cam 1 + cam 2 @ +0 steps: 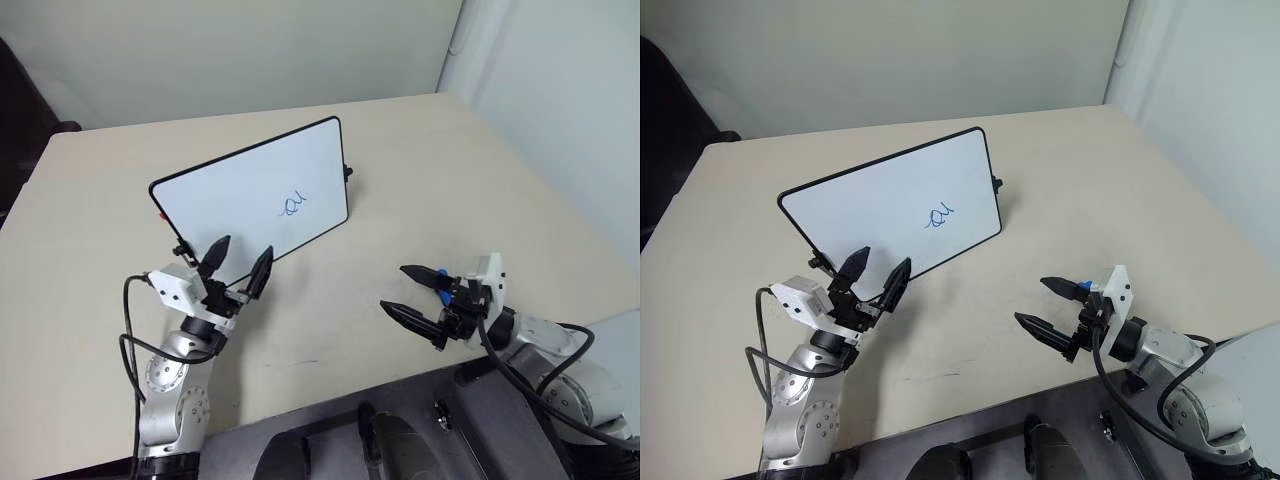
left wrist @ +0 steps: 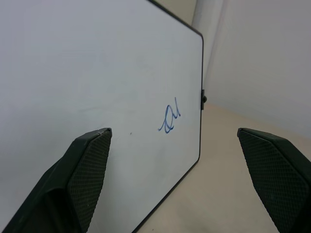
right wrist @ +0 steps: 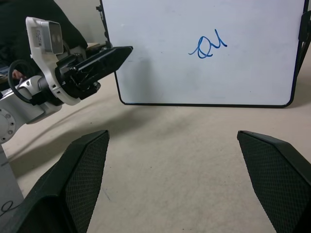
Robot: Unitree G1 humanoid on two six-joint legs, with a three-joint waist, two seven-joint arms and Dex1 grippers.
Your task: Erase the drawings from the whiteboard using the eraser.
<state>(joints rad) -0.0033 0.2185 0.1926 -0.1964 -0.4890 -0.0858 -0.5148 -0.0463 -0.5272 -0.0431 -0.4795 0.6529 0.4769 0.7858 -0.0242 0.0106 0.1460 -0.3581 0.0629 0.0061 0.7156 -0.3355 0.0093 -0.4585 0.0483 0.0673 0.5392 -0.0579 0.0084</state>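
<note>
1. A large beige table (image 1: pixel 420 170) is seen across most of the head views; its surface is matte, with a few faint marks.
2. A plain pale greenish wall (image 1: pixel 250 50) is seen behind the table's far edge.
3. A white wall (image 1: pixel 570 90) is seen on the right, met at a corner.
4. A dark shape (image 1: pixel 20 110) is seen past the table's far left edge; it cannot be identified.
5. Soft, even lighting is observed.

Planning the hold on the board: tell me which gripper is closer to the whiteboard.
The left gripper: its open fingers rise just in front of the whiteboard's lower edge. The right gripper, also open, hangs farther from the board.
</note>
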